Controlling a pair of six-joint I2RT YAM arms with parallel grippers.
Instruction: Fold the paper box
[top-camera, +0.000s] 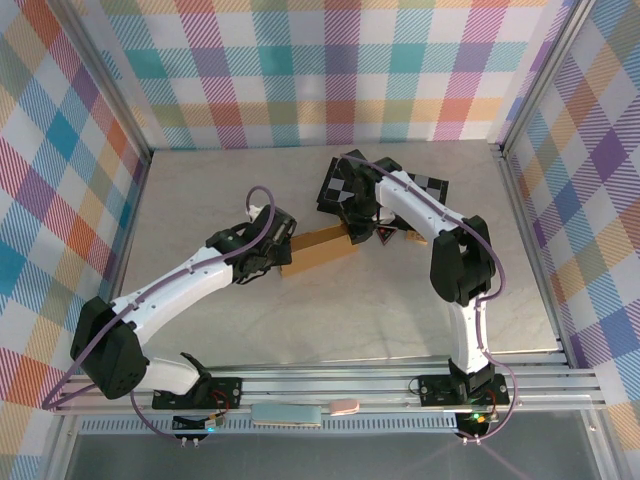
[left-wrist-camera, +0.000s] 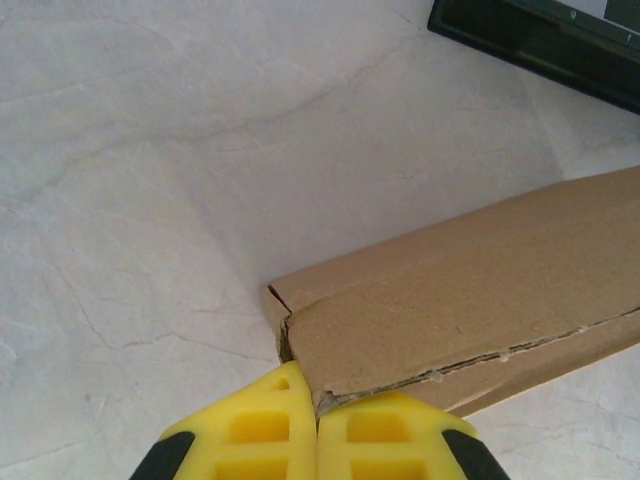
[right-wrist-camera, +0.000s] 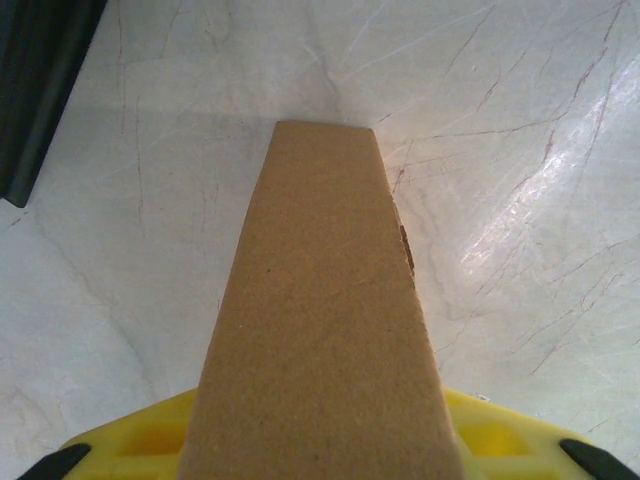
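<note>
Paper box (top-camera: 318, 250): lies mid-table (top-camera: 400, 320), its long side running from near-left to far-right.
Left gripper (left-wrist-camera: 318, 395): fingers pressed together, tips touching the box's near-left end.
Right gripper (right-wrist-camera: 320, 450): opening around the far-right end.

One paper box (top-camera: 318, 251), a slim brown cardboard one, lies at the centre of the top view. One black-and-grey checkered board (top-camera: 334, 186) sits just above centre. There is one pale marbled table (top-camera: 250, 330). Two white-and-black arms stand on it, the left arm (top-camera: 170, 290) and the right arm (top-camera: 460, 265), each with one purple cable (top-camera: 258, 192). That makes two grippers: the left gripper (left-wrist-camera: 318, 402) and the right gripper (right-wrist-camera: 320, 445), each with two yellow fingers (left-wrist-camera: 262, 430), four in all. At the bottom edge lie one pale blue oblong (top-camera: 286, 414) and one pink object (top-camera: 344, 406).
</note>
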